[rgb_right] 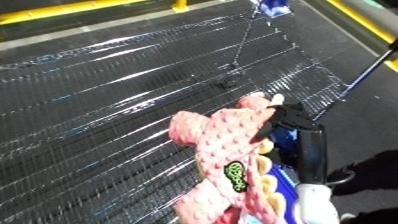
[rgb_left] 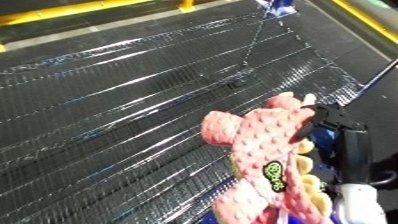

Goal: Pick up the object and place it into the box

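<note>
A pink plush toy [rgb_left: 262, 150] with a bumpy surface, a green and black tag and a pale yellow frill fills the lower right of both eye views. My right hand [rgb_left: 342, 132] comes up from the lower right on its white forearm [rgb_left: 360, 200], with black fingers curled round the toy's right side. The toy hangs above a wide black mesh surface [rgb_left: 133, 110] with a glossy sheen. I cannot tell whether this mesh belongs to the bin. My left hand does not show.
Yellow rails run along the top left [rgb_left: 53, 15] and top right [rgb_left: 373, 15]. A small blue and white object [rgb_left: 275, 6] lies at the mesh's far end. Dark floor [rgb_left: 373, 55] borders the mesh's right edge, crossed by a thin dark blue rod [rgb_left: 378, 77].
</note>
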Tool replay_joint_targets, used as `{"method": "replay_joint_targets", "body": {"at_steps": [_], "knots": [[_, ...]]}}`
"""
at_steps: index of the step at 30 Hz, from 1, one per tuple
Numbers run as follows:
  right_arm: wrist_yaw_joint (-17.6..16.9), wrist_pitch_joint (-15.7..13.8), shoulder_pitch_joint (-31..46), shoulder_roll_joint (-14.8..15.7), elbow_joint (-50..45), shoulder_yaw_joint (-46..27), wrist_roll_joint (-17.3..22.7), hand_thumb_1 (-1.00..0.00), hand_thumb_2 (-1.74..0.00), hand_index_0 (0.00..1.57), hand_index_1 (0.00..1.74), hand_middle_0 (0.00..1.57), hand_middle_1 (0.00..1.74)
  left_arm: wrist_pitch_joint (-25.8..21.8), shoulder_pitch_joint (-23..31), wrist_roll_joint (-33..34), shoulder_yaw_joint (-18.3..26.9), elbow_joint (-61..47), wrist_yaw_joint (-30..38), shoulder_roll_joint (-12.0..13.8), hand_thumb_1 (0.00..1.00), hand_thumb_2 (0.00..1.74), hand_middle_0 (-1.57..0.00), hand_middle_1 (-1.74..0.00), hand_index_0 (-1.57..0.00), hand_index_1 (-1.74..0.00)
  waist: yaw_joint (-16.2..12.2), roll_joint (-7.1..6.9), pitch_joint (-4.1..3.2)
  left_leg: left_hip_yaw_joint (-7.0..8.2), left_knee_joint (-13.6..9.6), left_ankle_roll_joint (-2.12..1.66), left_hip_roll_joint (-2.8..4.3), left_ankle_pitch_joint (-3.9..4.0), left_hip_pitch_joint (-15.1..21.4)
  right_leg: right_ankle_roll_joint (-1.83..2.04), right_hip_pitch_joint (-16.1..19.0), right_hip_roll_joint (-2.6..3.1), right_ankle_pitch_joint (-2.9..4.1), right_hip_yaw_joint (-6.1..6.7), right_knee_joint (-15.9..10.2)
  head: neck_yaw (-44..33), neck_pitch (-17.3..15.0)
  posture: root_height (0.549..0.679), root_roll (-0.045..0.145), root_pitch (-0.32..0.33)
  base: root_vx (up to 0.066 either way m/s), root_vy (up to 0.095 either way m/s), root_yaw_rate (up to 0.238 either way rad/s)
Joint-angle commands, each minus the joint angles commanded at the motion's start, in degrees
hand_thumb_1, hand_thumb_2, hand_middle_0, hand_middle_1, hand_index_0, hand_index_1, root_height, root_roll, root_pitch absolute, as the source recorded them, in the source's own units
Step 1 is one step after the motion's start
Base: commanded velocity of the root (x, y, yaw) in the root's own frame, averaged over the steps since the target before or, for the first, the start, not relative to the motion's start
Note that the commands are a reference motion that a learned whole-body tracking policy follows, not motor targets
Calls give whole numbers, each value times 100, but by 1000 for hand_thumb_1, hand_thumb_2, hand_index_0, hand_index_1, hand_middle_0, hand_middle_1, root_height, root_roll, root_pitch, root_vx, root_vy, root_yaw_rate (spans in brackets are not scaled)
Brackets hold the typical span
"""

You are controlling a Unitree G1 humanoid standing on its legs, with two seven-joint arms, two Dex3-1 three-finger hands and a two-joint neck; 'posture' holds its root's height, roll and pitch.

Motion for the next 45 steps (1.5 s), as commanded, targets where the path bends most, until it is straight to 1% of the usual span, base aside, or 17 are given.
{"method": "replay_joint_targets", "body": {"at_steps": [5, 10, 14, 20, 23, 24, 26, 28, 29, 31, 32, 35, 36, 37, 38, 39, 45], "knots": [[-105, -92, 980, 411, -153, -772, 31, -1000, -1740, 1570, 1740, 1570, 1740, 75, 96, 55, 24, 20, 1, -88, 1000, 1740, -1570, -1740, -1570, -1740, -321, 22, 0, 130, 34, 26, 13, -63, 171, 12, 103, 16, 17, 100, -52, 313, -241, 653, 53, -41, -3, 49, -145], [-133, -149, 1389, 693, -84, -1053, 154, -1000, -1740, 1570, 1740, 1570, 1740, 108, 75, 60, 8, 97, -1, -164, 1000, 1740, -1570, -1740, -1570, -1740, -554, 7, 0, 222, 52, 29, 38, -105, 307, 14, 202, 36, 45, 161, -109, 443, -580, 653, 52, -60, 9, 47, -157], [-303, -334, 1677, 991, 244, -1445, 555, -1000, -1740, 1570, 1740, 1570, 1740, 100, 57, 7, -53, 188, -5, -232, 1000, 1740, -1570, -1740, -1570, -1740, -807, 40, 0, 319, 51, 29, 44, -123, 416, 19, 269, 43, 112, 224, -167, 621, -760, 653, 54, -79, 1, 48, -116], [-439, -523, 1709, 1077, 910, -1668, 1083, -1000, -1740, 1570, 1740, 1570, 1740, 53, 53, -21, -136, 274, -60, -239, 1000, 1740, -1570, -1740, -1570, -1740, -940, 152, -16, 392, 55, 25, 3, -135, 477, 20, 295, 28, 156, 264, -197, 774, -948, 653, 59, -89, -6, 48, -89], [-411, -652, 1660, 1013, 1354, -1718, 1436, -850, -1479, 1334, 1479, 1334, 1479, 13, 44, -45, -175, 339, -93, -246, 1000, 1740, -1570, -1740, -1570, -1740, -991, 234, -35, 436, 29, 20, -26, -133, 510, 22, 315, 16, 176, 290, -237, 834, -1099, 654, 63, -90, -7, 44, -78], [-390, -695, 1629, 938, 1577, -1720, 1561, -750, -1305, 1178, 1305, 1178, 1305, -14, 27, -52, -195, 372, -108, -249, 1000, 1740, -1570, -1740, -1570, -1740, -1015, 280, -45, 460, 2, 16, -45, -126, 527, 25, 324, 11, 188, 305, -265, 852, -1191, 654, 65, -89, -12, 31, -59], [-383, -700, 1614, 901, 1673, -1712, 1594, -700, -1218, 1099, 1218, 1099, 1218, -25, 15, -51, -206, 384, -115, -247, 1000, 1740, -1570, -1740, -1570, -1740, -1026, 300, -48, 470, -12, 14, -55, -121, 534, 25, 326, 10, 194, 311, -278, 847, -1252, 654, 65, -88, -13, 29, -59], [-354, -681, 1569, 814, 1957, -1679, 1653, -550, -957, 864, 957, 864, 957, -56, -24, -50, -230, 406, -148, -237, 1000, 1740, -1570, -1740, -1570, -1740, -1050, 356, -53, 495, -57, 11, -80, -98, 536, 22, 327, 13, 212, 329, -322, 816, -1364, 655, 67, -85, -17, 15, -48], [-354, -681, 1569, 814, 1957, -1679, 1653, -550, -957, 864, 957, 864, 957, -56, -24, -50, -230, 406, -148, -237, 1000, 1740, -1570, -1740, -1570, -1740, -1050, 356, -53, 495, -57, 11, -80, -98, 536, 22, 327, 13, 212, 329, -322, 816, -1364, 655, 67, -85, -18, 7, -37], [-332, -668, 1546, 781, 2123, -1661, 1685, -450, -783, 706, 783, 706, 783, -72, -44, -55, -239, 420, -172, -232, 1000, 1740, -1570, -1740, -1570, -1740, -1055, 383, -56, 503, -79, 9, -88, -82, 525, 17, 325, 17, 224, 338, -347, 794, -1408, 656, 68, -82, -20, -2, -21], [-317, -658, 1540, 772, 2230, -1651, 1704, -350, -609, 549, 609, 549, 609, -77, -55, -57, -242, 436, -187, -231, 1000, 1740, -1570, -1740, -1570, -1740, -1052, 400, -59, 507, -97, 6, -91, -68, 515, 12, 321, 22, 232, 341, -362, 778, -1456, 656, 68, -80, -18, -8, 3], [-301, -632, 1535, 769, 2368, -1626, 1725, -200, -348, 314, 348, 314, 348, -68, -55, -41, -248, 467, -209, -225, 1000, 1740, -1570, -1740, -1570, -1740, -1035, 418, -70, 511, -133, 2, -91, -49, 512, 9, 321, 29, 239, 341, -390, 777, -1515, 657, 69, -76, -12, -9, 3], [-301, -632, 1535, 769, 2368, -1626, 1725, -200, -348, 314, 348, 314, 348, -68, -55, -41, -248, 467, -209, -225, 1000, 1740, -1570, -1740, -1570, -1740, -1035, 418, -70, 511, -133, 2, -91, -49, 512, 9, 321, 29, 239, 341, -390, 777, -1515, 657, 69, -76, -10, -8, 5], [-291, -617, 1523, 765, 2500, -1610, 1769, -100, -174, 157, 174, 157, 174, -61, -51, -23, -246, 492, -222, -214, 1000, 1740, -1570, -1740, -1570, -1740, -1013, 425, -84, 510, -167, -1, -90, -34, 515, 10, 324, 34, 247, 341, -418, 778, -1530, 657, 69, -74, -8, -10, 6], [-291, -617, 1523, 765, 2500, -1610, 1769, -100, -174, 157, 174, 157, 174, -61, -51, -23, -246, 492, -222, -214, 1000, 1740, -1570, -1740, -1570, -1740, -1013, 425, -84, 510, -167, -1, -90, -34, 515, 10, 324, 34, 247, 341, -418, 778, -1530, 657, 69, -74, -8, -10, 6], [-276, -609, 1513, 758, 2684, -1602, 1848, 0, 0, 0, 0, 0, 0, -58, -48, 2, -234, 517, -229, -193, 1000, 1740, -1570, -1740, -1570, -1740, -983, 421, -99, 504, -201, -5, -84, -15, 512, 11, 324, 44, 257, 339, -444, 777, -1533, 658, 68, -71, -12, -18, 15], [-200, -613, 1569, 772, 3211, -1645, 2075, 0, 0, 0, 0, 0, 0, -46, -3, 46, -159, 529, -260, -132, 1000, 1740, -1570, -1740, -1570, -1740, -898, 353, -128, 477, -244, -21, -48, 32, 483, 10, 325, 76, 276, 315, -494, 724, -1567, 659, 66, -66, -7, -27, 17]]}}
